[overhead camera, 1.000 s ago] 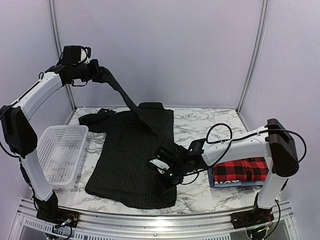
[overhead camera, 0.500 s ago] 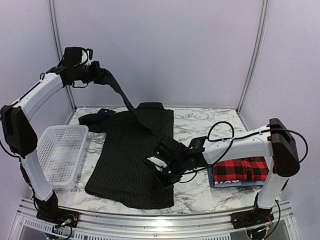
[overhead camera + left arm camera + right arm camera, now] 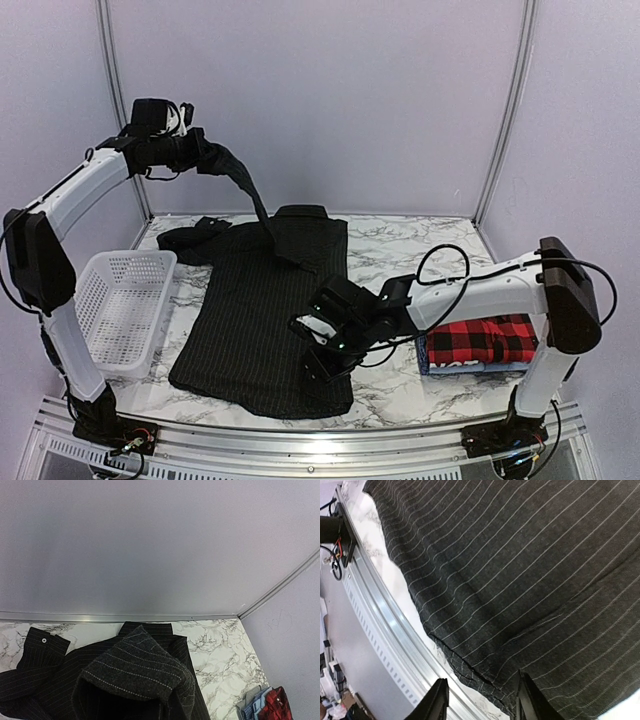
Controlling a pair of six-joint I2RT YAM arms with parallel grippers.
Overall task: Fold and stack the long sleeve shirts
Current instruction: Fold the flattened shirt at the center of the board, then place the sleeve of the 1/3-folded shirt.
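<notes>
The black pinstriped shirt (image 3: 245, 320) lies spread on the marble table, collar at the back. My left gripper (image 3: 203, 155) is high at the back left, shut on the shirt's sleeve (image 3: 247, 187), which hangs down to the shirt body. In the left wrist view the bunched sleeve (image 3: 135, 675) hides the fingers. My right gripper (image 3: 320, 347) is open, low over the shirt's lower right part; its view shows the fingers (image 3: 438, 700) spread above the hem (image 3: 470, 675). The folded red-and-black plaid shirt (image 3: 480, 338) lies on the folded blue shirt (image 3: 470, 367) at the right.
A white mesh basket (image 3: 118, 300) stands at the left edge of the table. A metal rail (image 3: 300, 440) runs along the near edge, also in the right wrist view (image 3: 375, 615). The other sleeve's cuff (image 3: 42, 645) lies at the back left.
My left gripper has moved a little to the right and the held sleeve now hangs steeper and slacker. My right gripper has opened over the shirt.
</notes>
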